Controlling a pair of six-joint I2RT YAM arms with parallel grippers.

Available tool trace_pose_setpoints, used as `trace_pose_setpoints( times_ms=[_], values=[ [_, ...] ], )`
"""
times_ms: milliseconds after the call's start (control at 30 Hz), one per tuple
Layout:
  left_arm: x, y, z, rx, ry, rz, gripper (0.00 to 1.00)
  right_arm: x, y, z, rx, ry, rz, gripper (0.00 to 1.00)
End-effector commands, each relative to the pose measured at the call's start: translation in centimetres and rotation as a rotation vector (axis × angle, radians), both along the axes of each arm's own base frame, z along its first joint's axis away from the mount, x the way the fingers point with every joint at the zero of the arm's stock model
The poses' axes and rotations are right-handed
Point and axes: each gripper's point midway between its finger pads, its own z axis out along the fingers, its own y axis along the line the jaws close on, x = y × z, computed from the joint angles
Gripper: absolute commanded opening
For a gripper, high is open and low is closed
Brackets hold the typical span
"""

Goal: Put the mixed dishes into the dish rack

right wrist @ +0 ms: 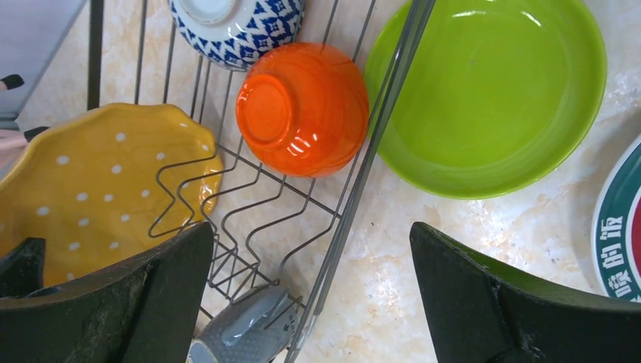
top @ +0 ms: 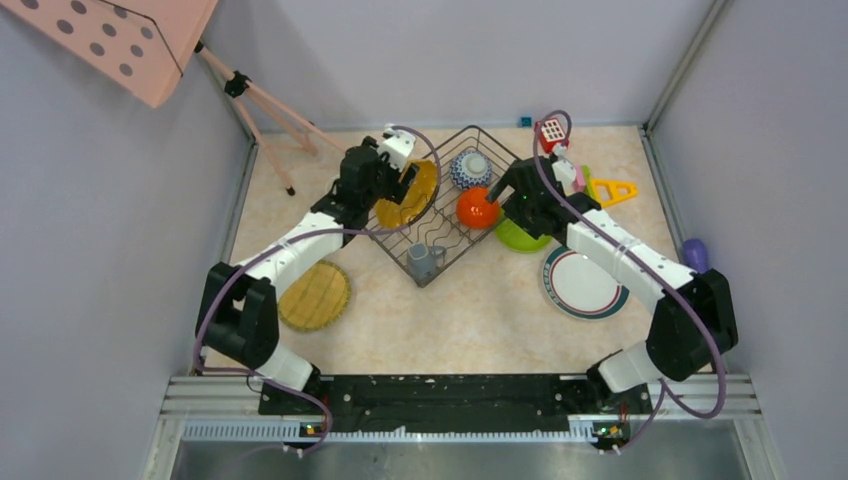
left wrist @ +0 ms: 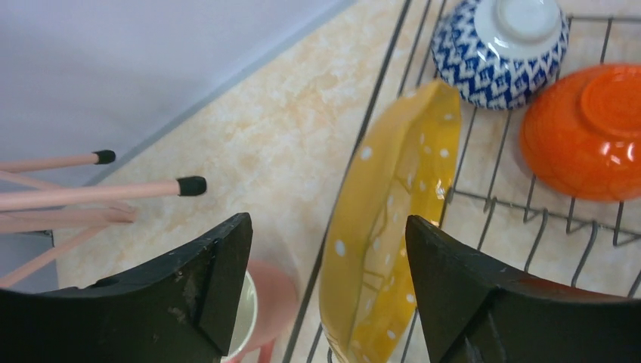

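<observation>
Fig. | dish rack at frame centre, top view | left gripper spread, empty, over the yellow plate leaning at the rack's left wall | right gripper spread, empty, above the upturned orange bowl in the rack | advice: raise both straight up, since sideways drift could tip the plate | likely next: lime plate, upper right, outside the rack, taken by its rim

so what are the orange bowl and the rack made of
orange-red bowl: probably glazed ceramic, since it is glossy with sharp white highlights; hard plastic can't be ruled out. dish rack: thin dark metal wire with a smooth, slightly shiny finish, possibly coated.
</observation>
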Motion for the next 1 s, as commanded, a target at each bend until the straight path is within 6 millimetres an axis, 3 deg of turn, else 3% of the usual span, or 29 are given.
trace_pose_setpoints(
  times_ms=[0,267,500,667,833,967],
  values=[
    [1.6,-0.1,6.1,-0.099,-0.144,0.045,0.81,0.0,-0.7,3.0,-0.010,-0.091,0.002,0.99],
    [-0.1,0.7,10.2,-0.169,-0.199,0.061,0.86,-0.8,-1.8,3.7,-0.054,-0.133,0.030,0.99],
    [-3.1,2.3,12.7,-0.251,-0.171,0.112,0.84,-1.5,-1.5,4.3,-0.075,-0.183,0.120,0.99],
    [-6.5,6.3,10.8,-0.453,-0.040,0.402,0.78,-2.3,-1.8,4.4,-0.099,-0.218,0.169,0.99],
    [-11.8,11.2,5.0,-0.551,0.109,0.740,0.76,-3.8,-1.6,4.6,-0.081,-0.260,0.240,0.99],
    [-15.6,12.8,1.2,-0.692,0.129,0.804,0.85,-5.1,-0.5,5.4,-0.031,-0.311,0.327,0.99]
  ],
)
